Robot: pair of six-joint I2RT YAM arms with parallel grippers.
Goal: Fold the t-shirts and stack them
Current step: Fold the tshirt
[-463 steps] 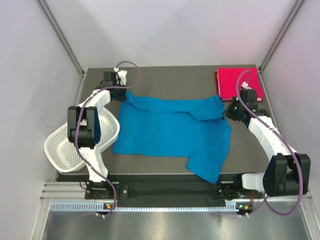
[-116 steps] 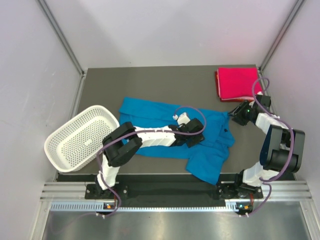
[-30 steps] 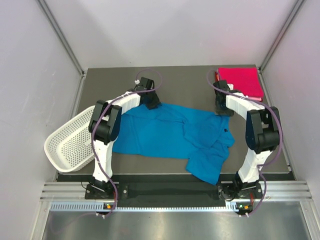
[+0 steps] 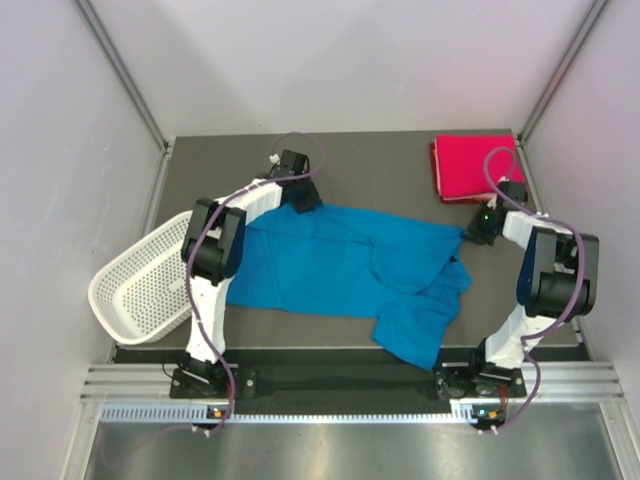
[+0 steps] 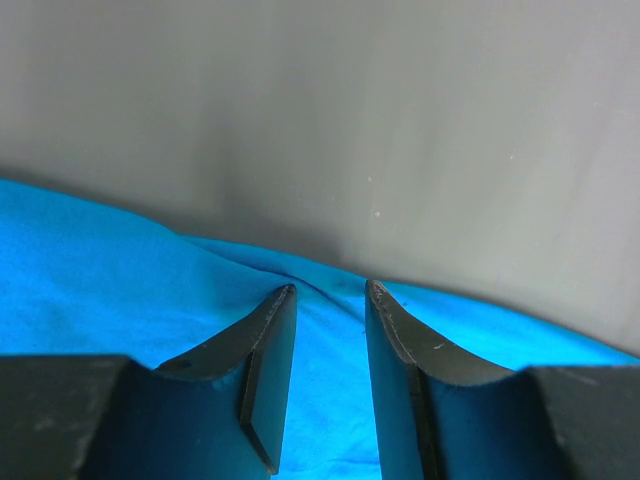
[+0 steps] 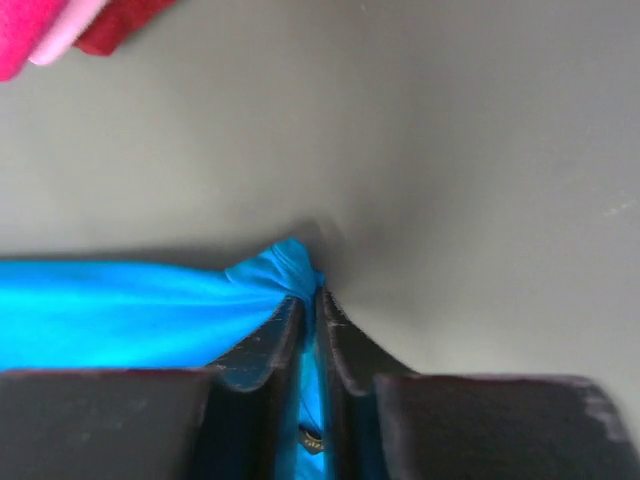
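A few down, one to go: a stack of folded t-shirts, pink-red on top [image 4: 476, 166], lies at the 1 o'clock corner of the desk [image 4: 380, 165], while the blue t-shirt [image 4: 330, 265] sprawls rumpled and unfolded mid-desk, not yet stacked. The right claw [image 6: 313, 296] is pinched shut on its 3 o'clock corner, cloth bunched between the jaws. The left claw [image 5: 328, 292] sits at the 11 o'clock edge — jaws apart, blue cloth beneath, seemingly nothing clamped

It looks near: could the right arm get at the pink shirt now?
Probably yes: only tabletop lies between its claw and the pink shirt. But the claw grips a corner of the blue shirt.
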